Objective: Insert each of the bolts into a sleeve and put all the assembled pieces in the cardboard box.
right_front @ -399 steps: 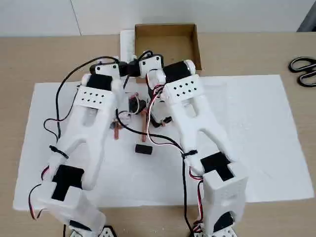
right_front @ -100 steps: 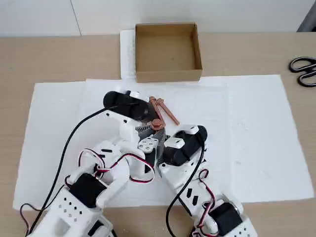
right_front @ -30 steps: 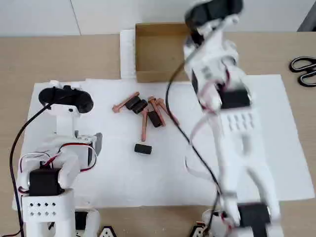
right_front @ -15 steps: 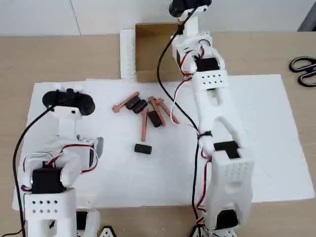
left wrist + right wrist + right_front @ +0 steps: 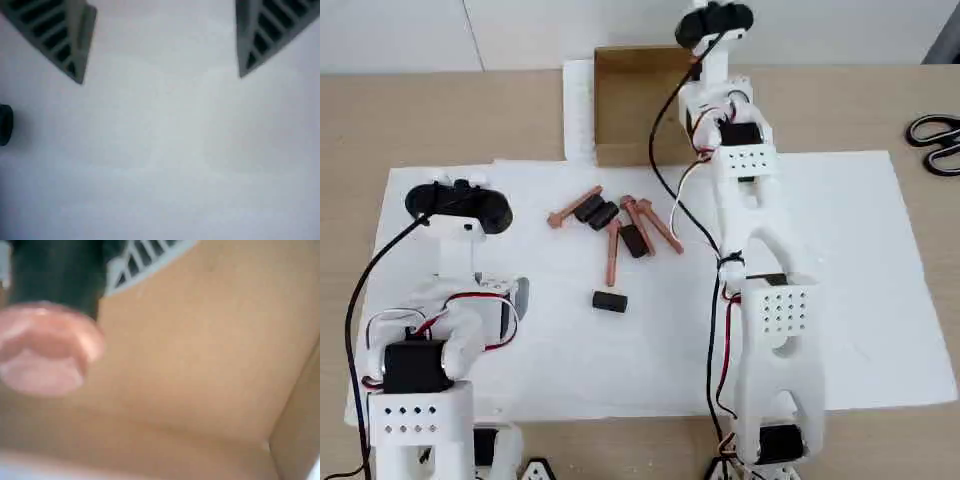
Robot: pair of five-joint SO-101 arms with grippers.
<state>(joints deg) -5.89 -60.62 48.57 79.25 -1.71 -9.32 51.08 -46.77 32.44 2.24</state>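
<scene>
Bolt (image 5: 45, 350) in sleeve (image 5: 50, 285), head toward camera, right gripper (image 5: 65, 265) grasping sleeve, left gripper (image 5: 160, 72) released

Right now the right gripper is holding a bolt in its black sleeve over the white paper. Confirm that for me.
Wrong in one respect: the right gripper holds the bolt in its black sleeve over the cardboard box, not the white paper. The right wrist view shows the box's brown floor and wall below it.
</scene>
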